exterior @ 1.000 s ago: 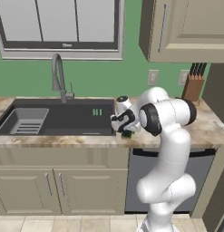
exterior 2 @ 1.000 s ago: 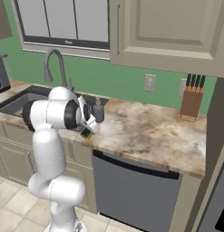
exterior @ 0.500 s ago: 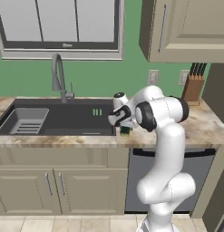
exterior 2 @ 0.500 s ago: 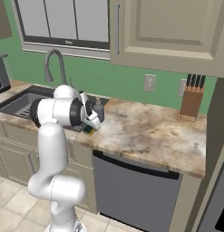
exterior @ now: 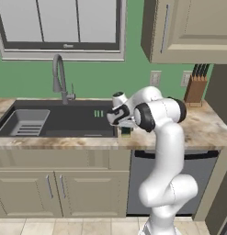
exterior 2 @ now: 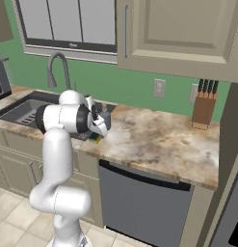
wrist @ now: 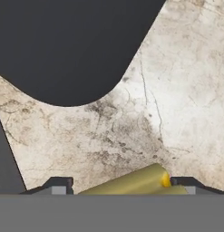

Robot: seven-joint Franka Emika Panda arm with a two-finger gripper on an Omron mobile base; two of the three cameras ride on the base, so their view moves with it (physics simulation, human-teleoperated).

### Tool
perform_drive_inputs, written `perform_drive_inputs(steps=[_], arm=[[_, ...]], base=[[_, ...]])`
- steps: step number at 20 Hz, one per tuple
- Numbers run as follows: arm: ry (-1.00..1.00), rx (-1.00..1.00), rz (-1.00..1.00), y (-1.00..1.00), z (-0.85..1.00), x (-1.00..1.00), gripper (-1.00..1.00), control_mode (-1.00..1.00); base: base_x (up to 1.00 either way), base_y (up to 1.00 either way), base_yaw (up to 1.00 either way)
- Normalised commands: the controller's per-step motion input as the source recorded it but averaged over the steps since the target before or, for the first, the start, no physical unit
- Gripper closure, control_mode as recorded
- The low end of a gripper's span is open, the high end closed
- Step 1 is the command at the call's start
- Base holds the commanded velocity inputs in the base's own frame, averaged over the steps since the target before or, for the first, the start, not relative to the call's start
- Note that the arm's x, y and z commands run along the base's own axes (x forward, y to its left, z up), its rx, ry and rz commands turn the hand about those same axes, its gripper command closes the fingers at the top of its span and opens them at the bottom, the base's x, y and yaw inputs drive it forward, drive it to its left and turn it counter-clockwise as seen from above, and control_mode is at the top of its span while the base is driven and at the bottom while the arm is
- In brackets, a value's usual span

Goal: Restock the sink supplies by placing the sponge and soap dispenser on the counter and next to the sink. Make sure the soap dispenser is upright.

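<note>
The gripper (wrist: pixel 118 188) sits low over the counter (wrist: pixel 177 90) beside the sink (wrist: pixel 63 45), its jaws apart around the sponge (wrist: pixel 131 183), seemingly letting go.

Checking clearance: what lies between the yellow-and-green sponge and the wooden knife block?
Bare marbled counter between sponge and knife block, in the right base view.
</note>
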Motion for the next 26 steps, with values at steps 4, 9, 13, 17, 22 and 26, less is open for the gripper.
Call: perform_drive_inputs(steps=[4,9,13,17,22,26], arm=[[0.00,0.00,0.00,0.00,-0.20,0.03,-1.00,-1.00],[-0.04,0.00,0.02,0.00,-0.01,-0.21,-1.00,-1.00],[-0.11,0.00,0.00,0.00,0.00,-0.40,-1.00,-1.00],[-0.20,0.00,0.00,0.00,0.00,-0.41,-1.00,-1.00],[-0.26,0.00,0.00,-0.02,0.03,-0.45,-1.00,-1.00],[-0.32,0.00,0.00,0.00,0.35,-0.61,-1.00,-1.00]], base=[[0.00,0.00,0.00],[0.00,0.00,0.00],[0.00,0.00,0.00],[0.00,0.00,0.00],[0.00,0.00,0.00],[0.00,0.00,0.00]])
